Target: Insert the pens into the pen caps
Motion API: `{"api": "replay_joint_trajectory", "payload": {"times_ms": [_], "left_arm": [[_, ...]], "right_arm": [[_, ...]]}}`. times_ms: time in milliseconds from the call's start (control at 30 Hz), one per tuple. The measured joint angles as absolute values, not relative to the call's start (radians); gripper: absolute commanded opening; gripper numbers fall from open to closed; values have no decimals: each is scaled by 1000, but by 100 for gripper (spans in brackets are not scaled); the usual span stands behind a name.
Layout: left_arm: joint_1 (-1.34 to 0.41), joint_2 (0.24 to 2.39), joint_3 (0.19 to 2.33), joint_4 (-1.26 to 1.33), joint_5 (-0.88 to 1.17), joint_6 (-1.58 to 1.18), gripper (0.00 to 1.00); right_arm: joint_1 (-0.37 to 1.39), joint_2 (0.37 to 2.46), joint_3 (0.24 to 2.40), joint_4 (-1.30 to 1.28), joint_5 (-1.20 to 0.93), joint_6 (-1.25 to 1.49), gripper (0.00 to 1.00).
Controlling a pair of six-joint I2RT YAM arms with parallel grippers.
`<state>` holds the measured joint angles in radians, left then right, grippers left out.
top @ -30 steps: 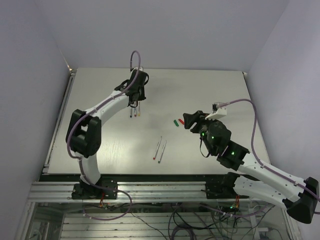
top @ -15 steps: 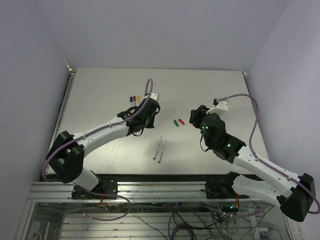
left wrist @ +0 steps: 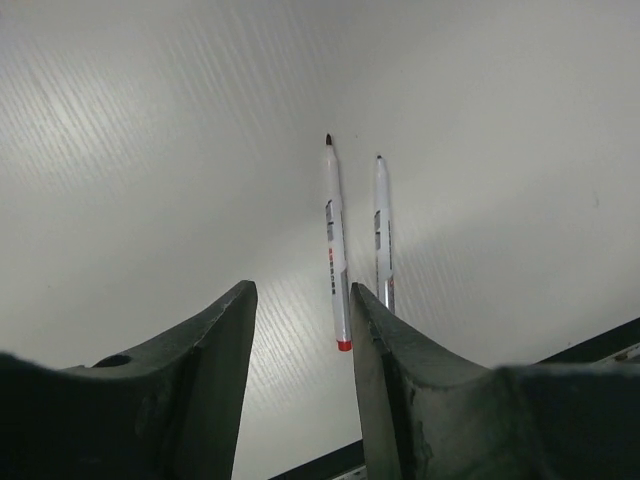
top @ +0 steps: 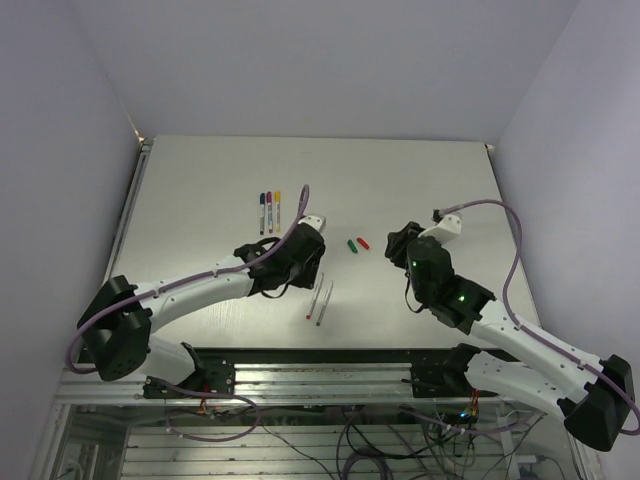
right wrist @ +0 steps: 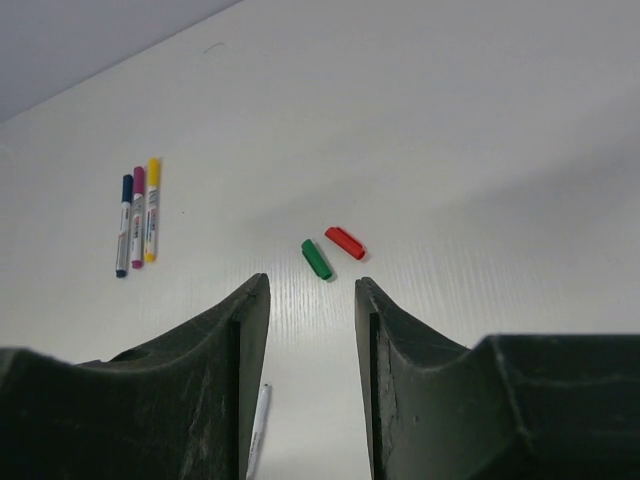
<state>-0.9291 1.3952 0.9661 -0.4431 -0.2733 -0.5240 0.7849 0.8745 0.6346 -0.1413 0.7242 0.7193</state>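
Your left tool (left wrist: 300, 300): jaws apart, nothing held, low over worktop (top: 200, 190). Two uncapped pens (left wrist: 335, 250) lie side by side just ahead of its fingers, toward front edge. One has red end; other's is green. Your right tool (right wrist: 311, 290): jaws apart, empty, aimed at green cap (right wrist: 317, 259) and red cap (right wrist: 345, 242), just beside each other mid-worktop. Three capped pens (right wrist: 138, 215) (blue, magenta, yellow) in tight row farther back, left of caps.
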Motion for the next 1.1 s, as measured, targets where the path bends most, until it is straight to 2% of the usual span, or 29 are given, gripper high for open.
{"api": "replay_joint_trajectory", "payload": {"times_ms": [667,1100], "left_arm": [[-992,1525,967,-470,-220,-524,61],[-992,1662,967,-436,-220,-524,59]], "right_arm": [[785,860,602,-151,693,780,37],[785,860,598,-151,677,785,36]]}}
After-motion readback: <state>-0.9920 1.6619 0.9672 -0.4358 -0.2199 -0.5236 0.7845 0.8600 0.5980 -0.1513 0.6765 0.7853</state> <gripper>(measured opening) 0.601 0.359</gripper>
